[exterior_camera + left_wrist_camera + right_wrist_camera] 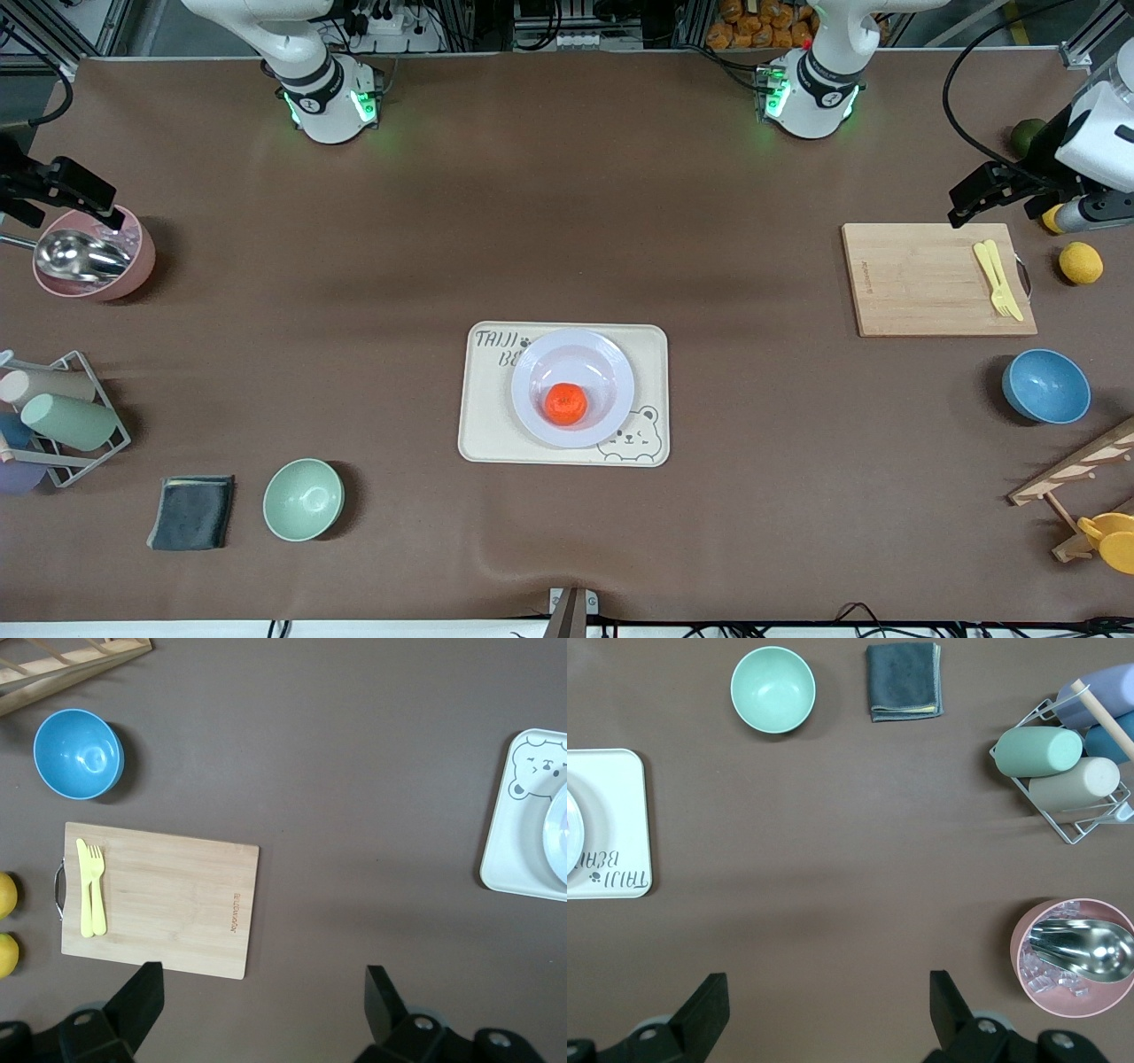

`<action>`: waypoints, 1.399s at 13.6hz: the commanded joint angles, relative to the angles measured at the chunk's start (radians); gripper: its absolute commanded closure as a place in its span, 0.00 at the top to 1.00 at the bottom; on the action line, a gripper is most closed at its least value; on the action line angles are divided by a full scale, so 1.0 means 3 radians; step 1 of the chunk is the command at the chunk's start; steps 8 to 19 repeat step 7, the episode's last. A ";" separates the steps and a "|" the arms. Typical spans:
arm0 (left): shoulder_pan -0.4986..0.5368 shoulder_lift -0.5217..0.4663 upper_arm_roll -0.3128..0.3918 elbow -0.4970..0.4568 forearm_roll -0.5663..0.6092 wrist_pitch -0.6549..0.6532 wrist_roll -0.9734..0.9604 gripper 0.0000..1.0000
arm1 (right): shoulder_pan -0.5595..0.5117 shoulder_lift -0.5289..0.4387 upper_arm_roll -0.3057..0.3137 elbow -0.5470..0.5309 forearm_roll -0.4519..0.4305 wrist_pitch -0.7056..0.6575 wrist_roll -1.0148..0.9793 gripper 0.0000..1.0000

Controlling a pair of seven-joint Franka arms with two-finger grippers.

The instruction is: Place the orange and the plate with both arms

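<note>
i see the orange (565, 403) sitting in the plate (532, 412) on the tray (478, 434), well apart from both claws. left gripper (263, 999) and right gripper (828, 999) hang wide open, holding nothing. the job looks done.

This is a robotics lab staged as a kitchen. Two white arm bases (332, 102) with green status lights are bolted along one edge of a tabletop (567, 221) covered in brown sheeting, with aluminium framing, cables and power strips (390, 22) just past that edge. Household props lie about: a cutting board (921, 279), bowls (303, 499), a bear-printed tray (478, 425), a cup rack (80, 425).
</note>
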 commanded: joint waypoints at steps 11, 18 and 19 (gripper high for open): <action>0.0023 0.0045 0.0002 0.0217 0.0057 -0.0119 0.0099 1.00 | -0.0103 0.0071 0.0047 0.0037 -0.0059 -0.0045 -0.0056 1.00; 0.0023 0.0045 0.0002 0.0217 0.0057 -0.0119 0.0099 1.00 | -0.0103 0.0071 0.0047 0.0037 -0.0059 -0.0045 -0.0056 1.00; 0.0023 0.0045 0.0002 0.0217 0.0057 -0.0119 0.0099 1.00 | -0.0103 0.0071 0.0047 0.0037 -0.0059 -0.0045 -0.0056 1.00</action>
